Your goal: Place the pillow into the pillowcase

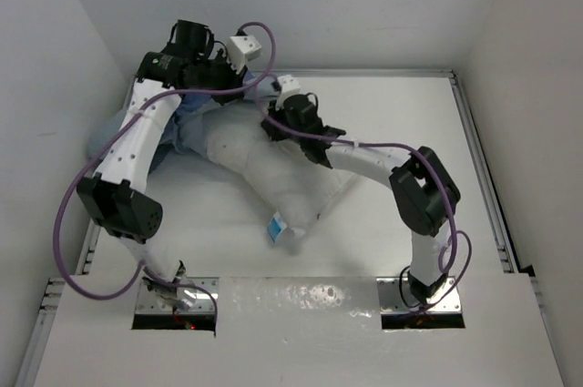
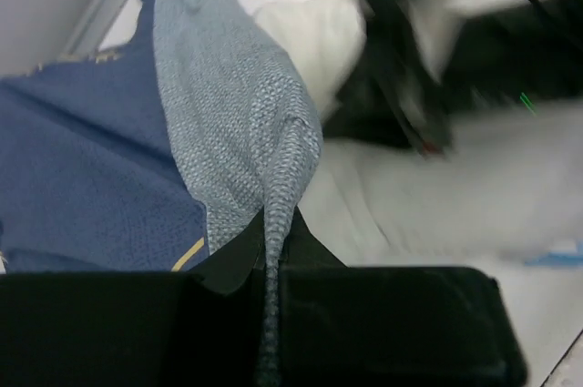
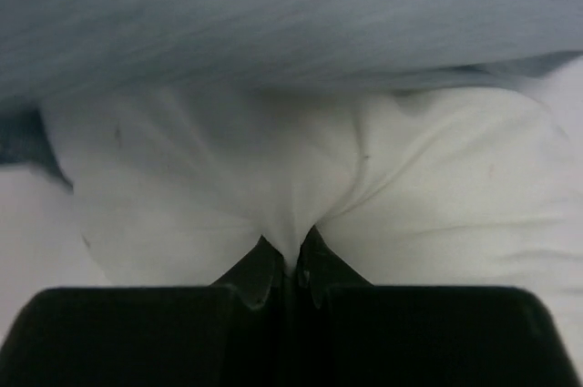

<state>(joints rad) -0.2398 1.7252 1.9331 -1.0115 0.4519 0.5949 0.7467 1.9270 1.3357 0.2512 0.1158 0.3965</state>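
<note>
Left gripper (image 2: 271, 255) is clamped on a thin fold of the pillowcase (image 2: 228, 105) held up above the counter (image 1: 392, 132) — a hard tug could slip it free. Right gripper (image 3: 293, 259) pinches the pillow (image 3: 428, 196), lying mid-counter against the blue cloth — pushing may bunch it outside

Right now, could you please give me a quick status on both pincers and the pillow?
Left pincer shut on pillowcase edge. Right pincer shut on a pillow fold. Pillow mostly outside pillowcase. No obstruction seen.
</note>
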